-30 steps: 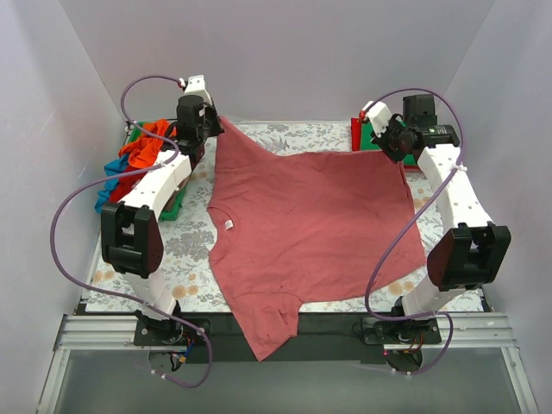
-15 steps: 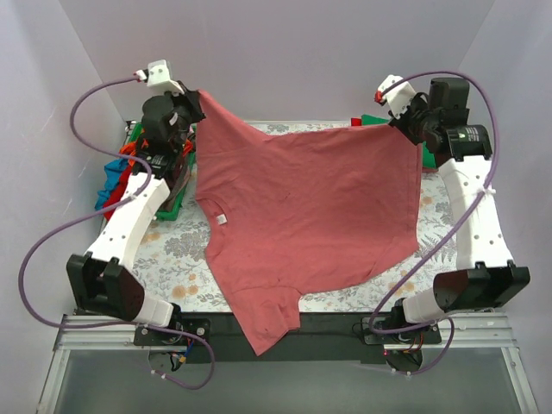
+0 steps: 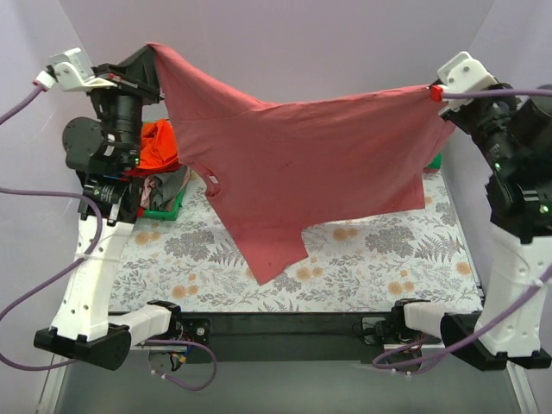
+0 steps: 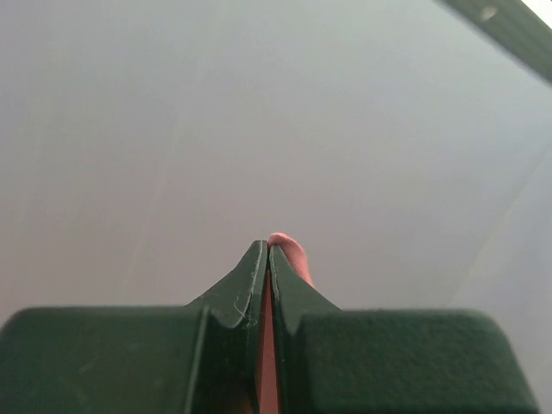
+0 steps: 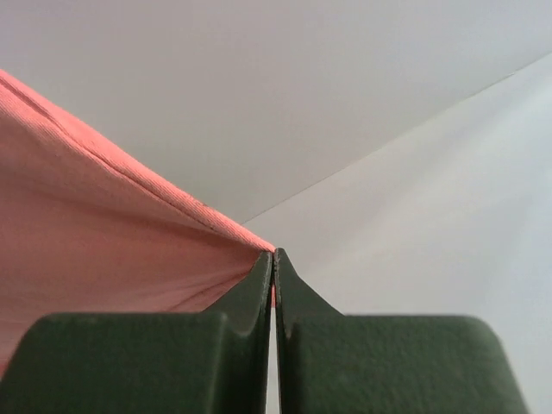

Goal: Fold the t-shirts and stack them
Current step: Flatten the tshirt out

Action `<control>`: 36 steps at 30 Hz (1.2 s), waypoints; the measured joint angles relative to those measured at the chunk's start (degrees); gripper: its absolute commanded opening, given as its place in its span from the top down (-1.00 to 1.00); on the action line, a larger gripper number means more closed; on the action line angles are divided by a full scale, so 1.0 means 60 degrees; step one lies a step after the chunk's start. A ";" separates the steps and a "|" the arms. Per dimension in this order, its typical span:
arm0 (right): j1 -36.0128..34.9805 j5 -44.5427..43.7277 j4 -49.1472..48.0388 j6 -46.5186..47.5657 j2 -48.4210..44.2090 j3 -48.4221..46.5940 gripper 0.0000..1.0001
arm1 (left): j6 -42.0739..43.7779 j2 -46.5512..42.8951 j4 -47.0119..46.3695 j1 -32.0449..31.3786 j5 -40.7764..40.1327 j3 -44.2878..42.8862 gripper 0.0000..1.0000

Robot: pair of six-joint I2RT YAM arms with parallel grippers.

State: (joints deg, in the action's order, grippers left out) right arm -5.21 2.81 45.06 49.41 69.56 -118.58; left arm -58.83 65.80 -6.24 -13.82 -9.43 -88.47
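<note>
Left claw (image 3: pixel 152 53) pinches rose tee (image 3: pixel 319 164) corner, upper left; right claw (image 3: pixel 434 90) pinches another corner, upper right; tee hangs stretched between them over floral cloth (image 3: pixel 379 250); other tees (image 3: pixel 157 148) heaped at left edge.

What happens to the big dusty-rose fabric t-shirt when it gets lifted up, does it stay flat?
Probably floppy: the big dusty-rose fabric t-shirt sags between the left end effector and right end effector, one sleeve dangling toward the floral-printed table. Likely light too, since two small corner pinches hold it up.
</note>
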 measured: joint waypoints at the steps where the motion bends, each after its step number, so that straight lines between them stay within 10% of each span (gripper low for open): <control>1: 0.0000 0.0000 -0.0047 0.0007 -0.0189 -0.0146 0.97 | -0.0029 -0.0047 0.0044 -0.0007 0.0055 -0.0288 1.00; 21: 0.0066 0.0062 -0.1366 0.0011 -0.1938 -0.1552 0.97 | -0.0164 -0.1191 0.0004 -0.0033 0.0572 -0.3501 1.00; 36: 0.0102 -0.0018 -0.2167 0.0036 -0.1934 0.2754 0.97 | 0.0641 -0.0586 -0.0714 -0.0342 -0.0164 -0.0678 1.00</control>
State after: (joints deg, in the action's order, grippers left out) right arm -4.60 2.70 32.05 49.63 57.95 -102.06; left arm -54.98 62.28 -10.52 -15.88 -10.41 -92.53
